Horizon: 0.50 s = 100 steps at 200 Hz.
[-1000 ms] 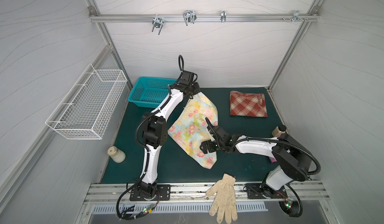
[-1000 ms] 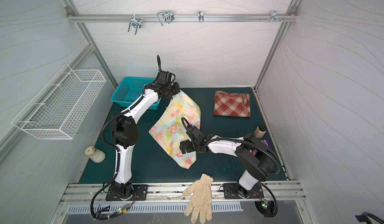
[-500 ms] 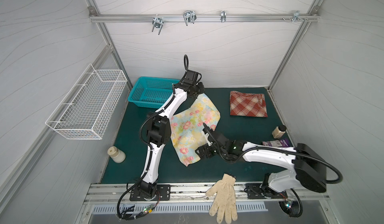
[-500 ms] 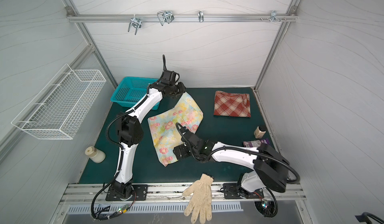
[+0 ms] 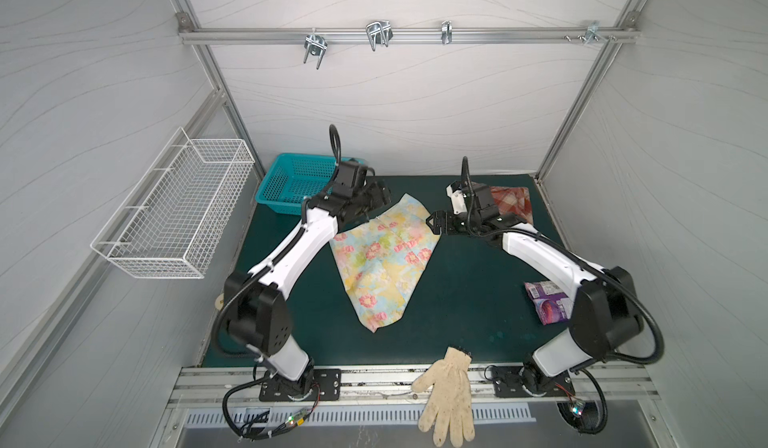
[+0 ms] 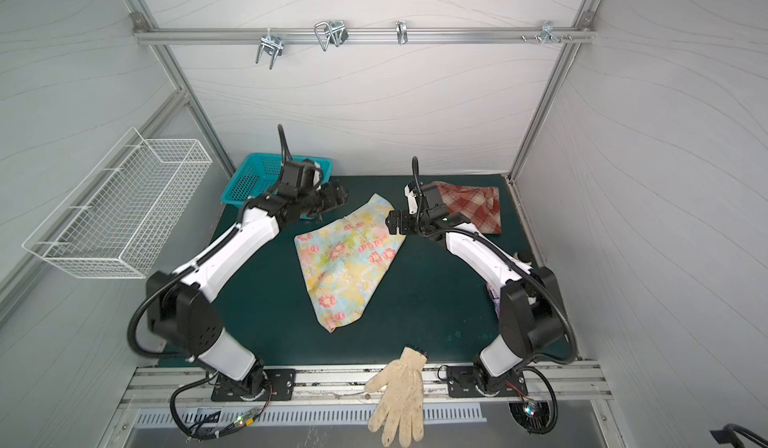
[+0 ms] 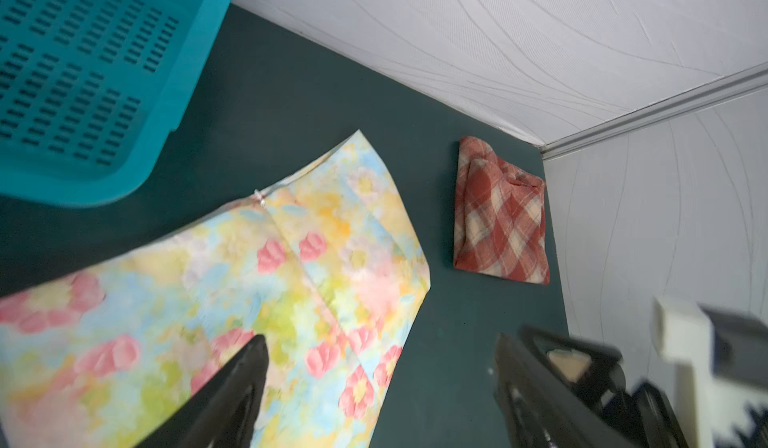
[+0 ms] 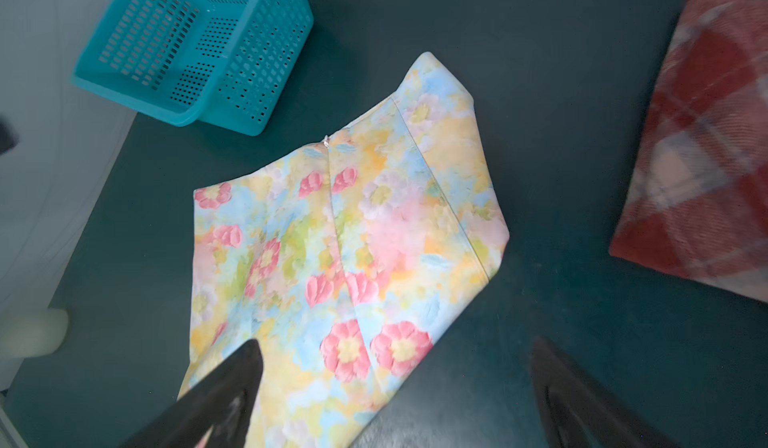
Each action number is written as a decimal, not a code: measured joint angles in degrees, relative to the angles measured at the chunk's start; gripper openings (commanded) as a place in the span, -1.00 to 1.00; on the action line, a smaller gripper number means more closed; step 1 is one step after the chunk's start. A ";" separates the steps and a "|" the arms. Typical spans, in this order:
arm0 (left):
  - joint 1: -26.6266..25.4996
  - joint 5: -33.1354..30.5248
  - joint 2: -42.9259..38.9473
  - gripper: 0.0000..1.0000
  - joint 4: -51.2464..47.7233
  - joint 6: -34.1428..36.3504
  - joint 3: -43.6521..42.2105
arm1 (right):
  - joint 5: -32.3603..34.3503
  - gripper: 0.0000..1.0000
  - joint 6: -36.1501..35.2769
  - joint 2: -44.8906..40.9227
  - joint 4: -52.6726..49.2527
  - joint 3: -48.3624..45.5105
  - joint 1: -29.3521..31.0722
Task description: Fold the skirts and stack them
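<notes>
- Both top views: the floral skirt (image 5: 384,263) is shown spread flat and aslant on the middle of the bench (image 5: 457,300). The plaid skirt (image 5: 513,203) lies folded at the back right corner, partly hidden by the right arm.
- Left wrist view: the left jaws are seen spread wide, with nothing between them, near the floral skirt's back edge.
- Right wrist view: the right jaws are likewise spread and empty, held just beside the skirt's right-hand corner.
- Stage, as judged: the floral skirt is not yet folded and nothing is stacked.
- Risk: only the upper layer of the thin cloth may be pinched. The layers would then part and the fold would be skewed.
- Risk: if the two corners are lifted unevenly, the edges will not be matched.
- Risk: the plaid skirt may be brushed open by the right wrist, or the teal basket (image 5: 299,180) knocked by the left arm.
</notes>
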 measured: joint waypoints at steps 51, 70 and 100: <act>0.00 0.15 -10.73 0.73 5.77 -4.74 -23.56 | -5.97 0.98 -1.03 16.31 -0.70 9.20 -3.13; 0.00 0.13 -10.80 0.73 6.91 -5.29 -27.36 | -6.49 0.98 -1.62 19.61 -0.74 10.80 -3.54; 0.00 0.13 -10.47 0.73 8.94 -5.90 -30.47 | -7.04 0.98 -2.54 23.26 -0.79 13.11 -3.78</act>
